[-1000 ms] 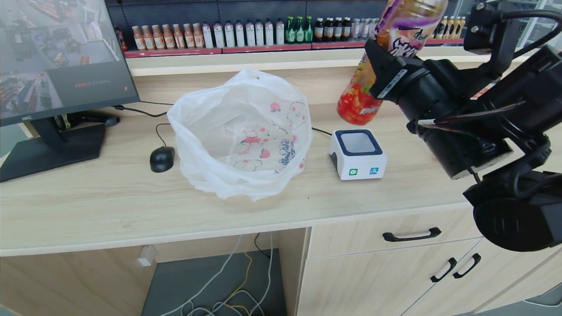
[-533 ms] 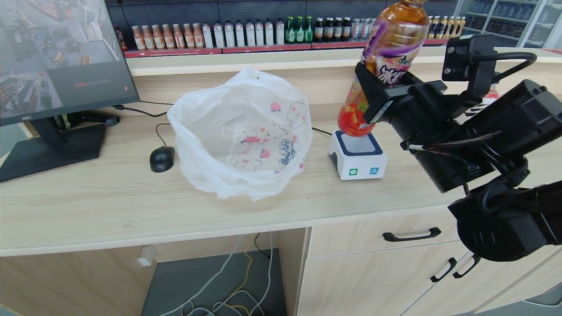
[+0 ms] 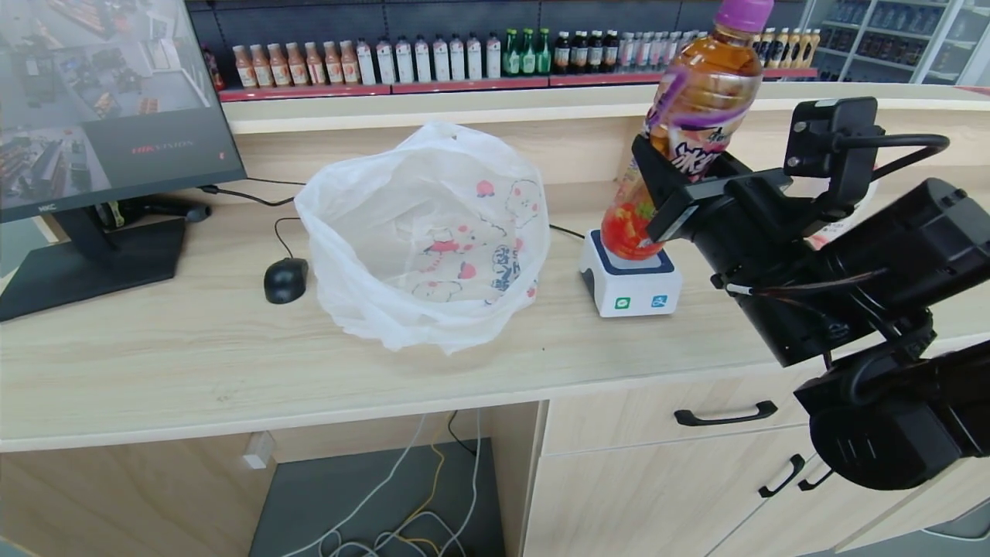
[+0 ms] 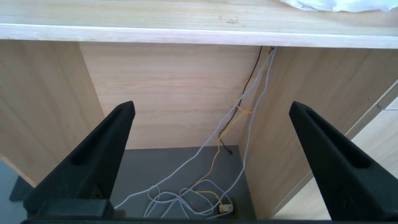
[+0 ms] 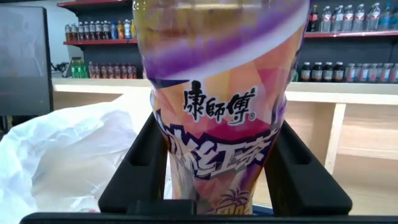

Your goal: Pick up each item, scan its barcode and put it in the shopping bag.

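Observation:
My right gripper (image 3: 671, 192) is shut on a drink bottle (image 3: 681, 131) with amber liquid, a purple cap and a colourful label. The bottle stands nearly upright, its base just over the window of the white barcode scanner (image 3: 630, 277) on the counter. In the right wrist view the bottle (image 5: 221, 106) sits between the black fingers (image 5: 140, 165). The white plastic shopping bag (image 3: 425, 232) stands open left of the scanner. My left gripper (image 4: 211, 162) hangs open above and in front of the counter edge, facing the cables in the knee space.
A monitor (image 3: 100, 100) stands at the counter's far left, with a black mouse (image 3: 285, 280) beside the bag. A raised ledge and bottle shelves (image 3: 464, 58) run behind. Drawers with black handles (image 3: 725, 415) lie under the counter.
The right arm has lowered the bottle and tipped it more upright, bringing its base from above and behind the scanner down onto the scanner's window.

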Controlling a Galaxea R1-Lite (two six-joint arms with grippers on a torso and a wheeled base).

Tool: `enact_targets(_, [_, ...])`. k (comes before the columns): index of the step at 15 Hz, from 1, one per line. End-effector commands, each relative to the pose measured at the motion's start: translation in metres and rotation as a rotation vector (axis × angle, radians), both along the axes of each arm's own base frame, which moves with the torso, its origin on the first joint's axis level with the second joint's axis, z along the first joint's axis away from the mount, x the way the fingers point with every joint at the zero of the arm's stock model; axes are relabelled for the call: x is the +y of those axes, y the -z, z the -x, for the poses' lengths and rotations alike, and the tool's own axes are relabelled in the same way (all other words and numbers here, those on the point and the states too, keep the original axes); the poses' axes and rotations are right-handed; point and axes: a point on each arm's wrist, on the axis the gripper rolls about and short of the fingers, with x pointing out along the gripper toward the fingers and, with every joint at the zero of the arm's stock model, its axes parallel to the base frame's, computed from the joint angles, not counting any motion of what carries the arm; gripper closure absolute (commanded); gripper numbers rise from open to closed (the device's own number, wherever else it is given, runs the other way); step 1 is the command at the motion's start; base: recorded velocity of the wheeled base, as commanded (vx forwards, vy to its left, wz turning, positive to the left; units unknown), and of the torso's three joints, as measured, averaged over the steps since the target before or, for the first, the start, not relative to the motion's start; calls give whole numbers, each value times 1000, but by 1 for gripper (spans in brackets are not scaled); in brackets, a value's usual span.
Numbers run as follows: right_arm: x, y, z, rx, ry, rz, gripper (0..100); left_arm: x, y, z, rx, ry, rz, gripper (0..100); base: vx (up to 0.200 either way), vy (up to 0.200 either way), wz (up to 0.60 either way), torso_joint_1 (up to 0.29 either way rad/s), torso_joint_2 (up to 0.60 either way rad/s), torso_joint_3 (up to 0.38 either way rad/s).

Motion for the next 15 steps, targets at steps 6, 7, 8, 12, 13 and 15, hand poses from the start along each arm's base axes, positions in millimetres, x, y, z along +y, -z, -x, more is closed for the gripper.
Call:
enact_targets(6, [9,0,-10,16,1,-75,100,0,0,0,-1,0,1,0,0,200,0,3,1,2])
enact_targets(7, [9,-1,-10,14,-1,-78,100,0,0,0,-1,0,2,0,0,200,0,7,2,2])
enact_targets(8, [9,-2,-10,11,-1,-80,100,0,0,0,-1,-2,4,0,0,200,0,2,2,7])
enact_targets(12, [10,-3,-10,6,-2,-84,100,0,0,0,-1,0,2,0,0,200,0,1,1,1])
enact_targets(13, [9,-4,-10,4,-2,-85,100,0,0,0,-1,0,4,0,0,200,0,-2,2,2])
enact_targets(15, [9,-5,-9,3,-2,-86,100,0,0,0,-1,0,1,0,0,200,0,0,2,2])
